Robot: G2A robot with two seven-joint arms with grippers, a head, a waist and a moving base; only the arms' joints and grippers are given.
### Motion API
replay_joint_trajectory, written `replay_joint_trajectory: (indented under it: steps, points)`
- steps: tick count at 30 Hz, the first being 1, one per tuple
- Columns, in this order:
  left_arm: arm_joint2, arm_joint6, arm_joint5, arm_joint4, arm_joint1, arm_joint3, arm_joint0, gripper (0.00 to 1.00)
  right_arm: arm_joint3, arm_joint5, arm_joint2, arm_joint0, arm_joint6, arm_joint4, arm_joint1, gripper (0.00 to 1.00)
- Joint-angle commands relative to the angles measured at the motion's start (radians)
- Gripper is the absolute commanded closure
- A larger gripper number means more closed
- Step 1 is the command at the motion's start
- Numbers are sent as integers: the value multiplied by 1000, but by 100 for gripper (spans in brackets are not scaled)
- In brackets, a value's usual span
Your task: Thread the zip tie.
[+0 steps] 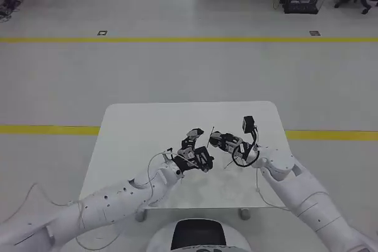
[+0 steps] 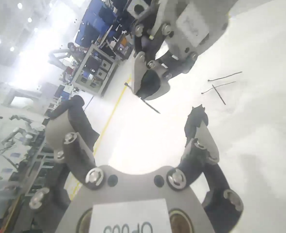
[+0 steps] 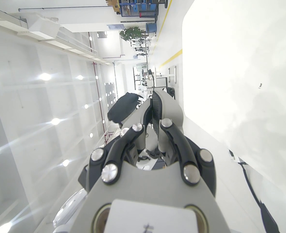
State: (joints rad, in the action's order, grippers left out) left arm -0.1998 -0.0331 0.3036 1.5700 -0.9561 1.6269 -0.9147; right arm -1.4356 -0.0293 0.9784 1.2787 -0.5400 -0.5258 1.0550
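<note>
My right gripper (image 2: 139, 93) hangs over the white table (image 1: 132, 126), shut on a thin black zip tie (image 2: 152, 106). The tie's head sticks out on one side of the fingers and its tail on the other. My left gripper (image 2: 135, 112) is open just in front of it, its two black-tipped fingers (image 2: 197, 120) spread wide with nothing between them. The tie's tail points into that gap. From above, the left gripper (image 1: 192, 141) and right gripper (image 1: 215, 137) face each other near the table's middle. In the right wrist view my right gripper (image 3: 152, 98) has its fingers pressed together.
Three loose black zip ties (image 2: 220, 84) lie on the table beyond the right gripper. The table's rounded far edge (image 3: 185, 37) borders a floor with yellow lines. A black cable (image 3: 252, 190) runs along the right arm.
</note>
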Motion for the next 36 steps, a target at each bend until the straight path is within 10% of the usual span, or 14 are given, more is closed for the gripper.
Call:
replay_joint_trajectory:
  steps: [1, 27, 30, 36]
  points:
    - [-7, -2, -2, 0, 0, 0, -2, 0, 0, 0, 0, 0, 0, 0, 0, 100]
    - [30, 52, 32, 0, -2, -45, 34, 1, -22, 46, 24, 23, 44, -6, 13, 100]
    - [30, 65, 29, 0, -1, -50, 34, 39, -25, 51, 26, 25, 48, -4, 16, 100]
    - [30, 83, 25, 0, -1, -54, 33, 64, -23, 63, 33, 27, 52, -1, 21, 100]
